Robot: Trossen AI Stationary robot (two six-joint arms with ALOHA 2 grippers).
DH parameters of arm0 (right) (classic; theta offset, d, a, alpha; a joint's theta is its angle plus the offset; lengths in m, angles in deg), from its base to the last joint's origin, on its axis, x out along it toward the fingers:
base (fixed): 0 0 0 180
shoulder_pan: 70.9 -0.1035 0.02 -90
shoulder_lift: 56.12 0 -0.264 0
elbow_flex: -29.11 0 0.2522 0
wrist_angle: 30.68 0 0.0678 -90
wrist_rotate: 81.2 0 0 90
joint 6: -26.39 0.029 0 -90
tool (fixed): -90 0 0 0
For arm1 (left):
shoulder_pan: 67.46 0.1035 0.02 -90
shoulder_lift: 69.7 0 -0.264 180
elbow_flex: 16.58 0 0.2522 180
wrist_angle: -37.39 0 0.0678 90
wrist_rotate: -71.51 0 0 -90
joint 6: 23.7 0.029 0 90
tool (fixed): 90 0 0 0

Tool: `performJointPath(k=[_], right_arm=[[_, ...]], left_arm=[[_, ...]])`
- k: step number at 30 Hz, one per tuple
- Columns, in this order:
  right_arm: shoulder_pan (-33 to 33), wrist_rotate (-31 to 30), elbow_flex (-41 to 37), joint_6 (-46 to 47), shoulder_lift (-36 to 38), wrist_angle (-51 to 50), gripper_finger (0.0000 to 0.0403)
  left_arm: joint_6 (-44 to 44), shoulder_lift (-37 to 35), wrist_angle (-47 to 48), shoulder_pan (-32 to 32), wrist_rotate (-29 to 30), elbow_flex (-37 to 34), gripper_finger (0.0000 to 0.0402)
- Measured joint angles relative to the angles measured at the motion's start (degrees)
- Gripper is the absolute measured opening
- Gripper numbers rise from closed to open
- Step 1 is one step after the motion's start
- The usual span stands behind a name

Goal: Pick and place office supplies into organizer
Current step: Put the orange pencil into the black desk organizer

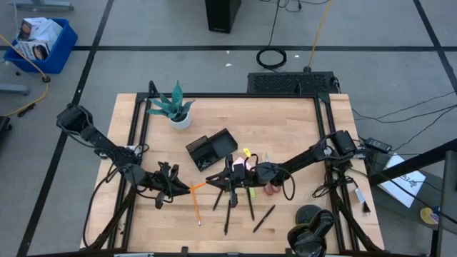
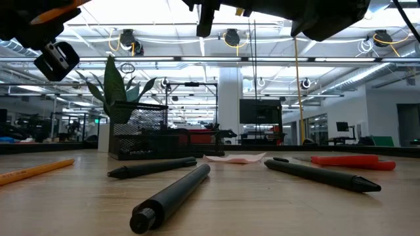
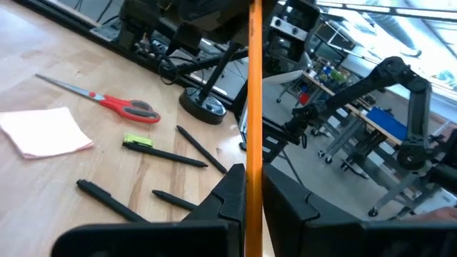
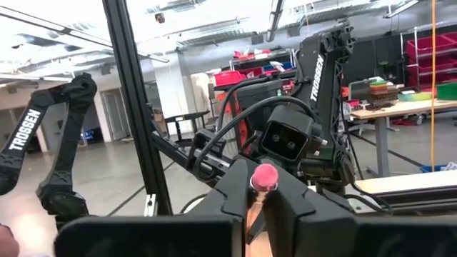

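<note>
An orange pencil (image 1: 199,185) hangs in the air at the middle of the table, between my left gripper (image 1: 187,188) and my right gripper (image 1: 213,183); both are shut on it. A second orange pencil (image 1: 196,210) lies on the table below them. Several black pens (image 1: 228,210) lie near the front edge, with a yellow-green bit (image 3: 138,141) beside one. The red-handled scissors (image 3: 118,106) and the pink sticky-note pad (image 3: 44,131) lie flat on the table under my right arm. The black organizer (image 1: 212,148) stands behind the grippers. My left gripper pinches the pencil's shaft (image 3: 253,153) between its two fingers, coming level from the table's left. The pencil runs through the gap and stands clear of the table. My right gripper pinches the same pencil at its pink eraser end (image 4: 264,176), coming from the table's right; the eraser shows between the fingers (image 4: 232,189).
A potted green plant (image 1: 177,111) stands at the back left, behind the organizer. The two arms meet close together over the middle of the table. Bare wood lies at the far right and near the table's left edge.
</note>
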Motion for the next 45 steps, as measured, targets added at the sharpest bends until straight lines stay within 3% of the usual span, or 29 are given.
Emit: performJointPath(k=[6,17,19,23,30,45], right_arm=[[-0.1,-0.9,0.0,-0.1,0.0,-0.6,0.0040],[-0.1,-2.5,0.0,-3.1,0.1,-1.9,0.0003],[-0.1,-5.5,0.0,-2.8,0.2,-4.2,0.0001],[0.0,-5.9,0.0,-2.9,0.2,-7.7,0.0003],[-0.1,-5.8,0.0,-3.0,0.2,-7.8,0.0003],[-0.1,-5.6,0.0,-1.9,0.2,-16.7,0.0004]], left_arm=[[1.9,0.0,0.8,0.1,1.2,0.0,0.0067],[3.2,0.0,8.3,0.1,2.8,0.0,0.0223],[2.9,0.0,9.8,0.1,2.7,0.0,0.0244],[0.5,0.0,10.2,0.2,2.8,0.0,0.0271],[1.9,0.0,11.7,0.2,2.9,0.0,0.0281],[2.0,0.0,13.7,0.2,4.5,0.0,0.0254]])
